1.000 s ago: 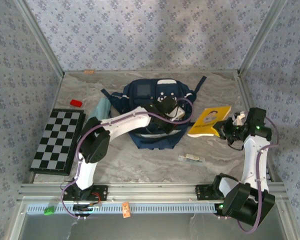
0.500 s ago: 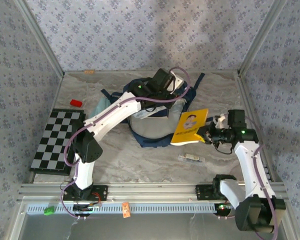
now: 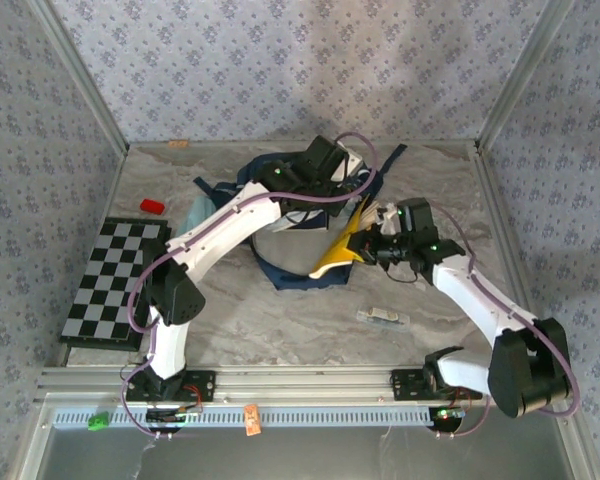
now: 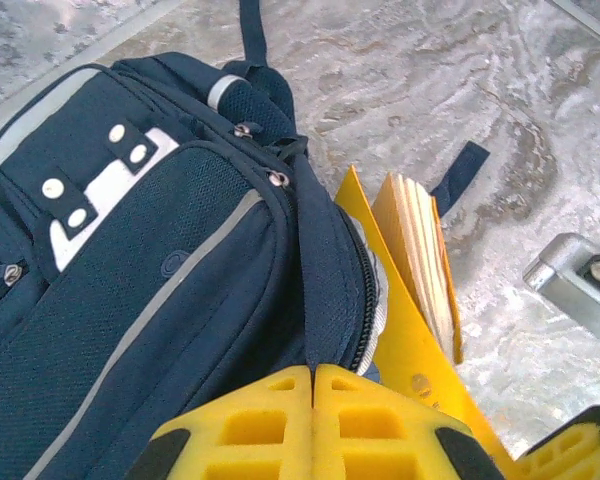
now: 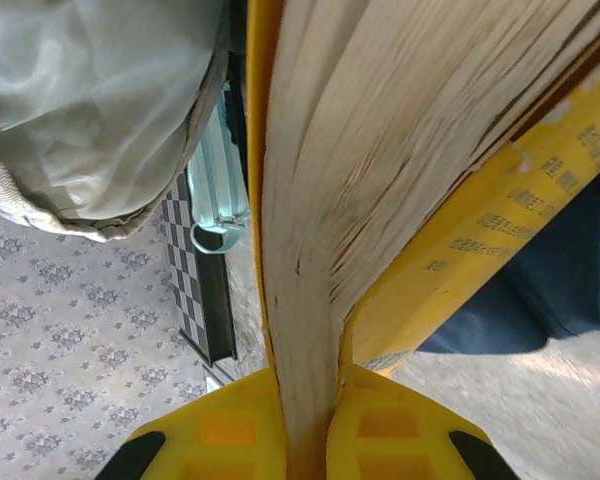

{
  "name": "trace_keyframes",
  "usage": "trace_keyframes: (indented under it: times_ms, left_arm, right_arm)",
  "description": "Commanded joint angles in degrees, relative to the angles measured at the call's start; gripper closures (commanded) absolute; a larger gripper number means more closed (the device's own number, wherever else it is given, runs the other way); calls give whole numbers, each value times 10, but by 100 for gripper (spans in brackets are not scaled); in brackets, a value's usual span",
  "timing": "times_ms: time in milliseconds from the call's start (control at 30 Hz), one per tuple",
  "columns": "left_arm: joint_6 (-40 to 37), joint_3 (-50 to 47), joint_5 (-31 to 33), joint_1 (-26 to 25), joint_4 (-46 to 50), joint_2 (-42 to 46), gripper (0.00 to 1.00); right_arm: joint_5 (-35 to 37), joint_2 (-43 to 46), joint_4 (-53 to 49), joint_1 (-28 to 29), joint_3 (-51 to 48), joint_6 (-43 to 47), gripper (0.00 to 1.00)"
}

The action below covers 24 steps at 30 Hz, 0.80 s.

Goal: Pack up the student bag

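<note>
The student bag point(image 3: 290, 275), navy blue with white patches, lies mid-table with its mouth held up. My left gripper point(image 3: 342, 188) is at its far right edge. In the left wrist view this gripper point(image 4: 312, 372) is shut on a fold of the bag point(image 4: 130, 270) beside the zipper. My right gripper point(image 3: 372, 245) is shut on a yellow book point(image 3: 338, 255) tilted against the bag's right side. The right wrist view shows that gripper point(image 5: 310, 400) clamping the book's pages point(image 5: 310, 200), with the bag's grey lining point(image 5: 90, 100) to the left. The book point(image 4: 420, 290) stands right beside the zipper.
A chessboard point(image 3: 115, 280) lies at the left edge of the table. A small red object point(image 3: 153, 206) and a pale teal item point(image 3: 193, 212) sit left of the bag. A small clear packet point(image 3: 383, 317) rests near the front right. Patterned walls enclose the table.
My right gripper has carried the yellow book leftward from the right side to the bag's opening. My left gripper lifted the bag's edge toward the back and holds it there.
</note>
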<state>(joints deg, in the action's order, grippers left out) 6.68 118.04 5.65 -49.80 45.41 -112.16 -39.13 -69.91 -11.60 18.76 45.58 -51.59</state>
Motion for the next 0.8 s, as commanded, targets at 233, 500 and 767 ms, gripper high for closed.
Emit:
trace_keyframes:
  times_ms: [233,500,767]
  left_arm:
    - [13,46,50,-1,-27,34,100]
    - [20,52,56,0,-20,30,100]
    - [29,48,59,0,-21,32,100]
  right_arm:
    - [30,68,-140,2,62,48,100]
    - [12,79,-101,30,11,13,100]
    - [25,-25,46,63,60,16,100]
